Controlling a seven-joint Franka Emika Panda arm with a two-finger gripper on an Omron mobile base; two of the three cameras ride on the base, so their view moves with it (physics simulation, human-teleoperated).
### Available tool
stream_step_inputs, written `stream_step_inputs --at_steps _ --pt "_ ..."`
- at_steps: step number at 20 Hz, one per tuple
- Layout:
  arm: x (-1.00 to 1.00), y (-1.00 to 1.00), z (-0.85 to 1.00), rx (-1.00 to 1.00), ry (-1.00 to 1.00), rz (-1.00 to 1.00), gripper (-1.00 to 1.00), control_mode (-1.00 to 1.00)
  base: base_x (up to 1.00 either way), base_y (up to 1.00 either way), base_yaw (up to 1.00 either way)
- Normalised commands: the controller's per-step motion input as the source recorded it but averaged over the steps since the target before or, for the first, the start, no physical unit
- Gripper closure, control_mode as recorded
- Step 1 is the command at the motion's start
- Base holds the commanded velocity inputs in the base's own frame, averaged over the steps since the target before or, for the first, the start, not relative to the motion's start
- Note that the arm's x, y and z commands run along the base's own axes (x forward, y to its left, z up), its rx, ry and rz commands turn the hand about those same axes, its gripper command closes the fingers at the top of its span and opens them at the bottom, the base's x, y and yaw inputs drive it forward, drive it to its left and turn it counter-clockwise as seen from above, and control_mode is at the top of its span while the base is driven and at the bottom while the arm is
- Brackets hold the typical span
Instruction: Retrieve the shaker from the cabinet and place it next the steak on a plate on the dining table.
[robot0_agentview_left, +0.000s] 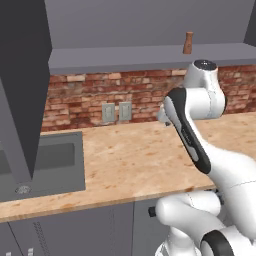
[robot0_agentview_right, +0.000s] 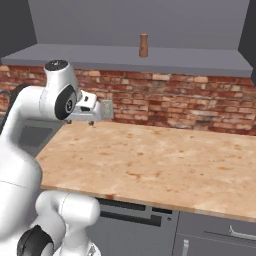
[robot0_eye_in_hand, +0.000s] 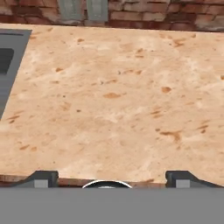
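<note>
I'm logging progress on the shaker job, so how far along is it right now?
Barely started. Done: the cabinet stands open. In hand: nothing; the gripper is open over the counter, well below the shelf. Left: everything else, as the shaker stands upright on the shelf, untouched.

I see a brown wooden shaker (robot0_agentview_right: 143, 45) on a matt grey shelf (robot0_agentview_right: 190, 60); mottled wood-grain surface (robot0_eye_in_hand: 113, 100); rough brick wall (robot0_agentview_right: 190, 100).
</note>
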Motion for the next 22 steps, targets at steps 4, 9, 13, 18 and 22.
stream_step_inputs --at_steps 4,9,13,18,22 --pt "-0.56 -0.01 0.5 0.0 -0.41 -0.01 -1.0 -1.0 0.0 0.0 0.0" --pt "-0.39 -0.02 0.65 0.0 -0.36 0.0 -1.0 -1.0 0.0 0.0 0.0" --pt "-0.12 -0.06 0.54 0.0 -0.19 0.0 -1.0 -1.0 0.0 0.0 0.0" --pt "-0.04 -0.21 0.52 0.0 -0.07 0.0 -1.0 -1.0 0.0 0.0 0.0" --pt "-0.01 -0.43 0.43 0.0 0.0 0.0 -1.0 -1.0 0.0 0.0 0.0"
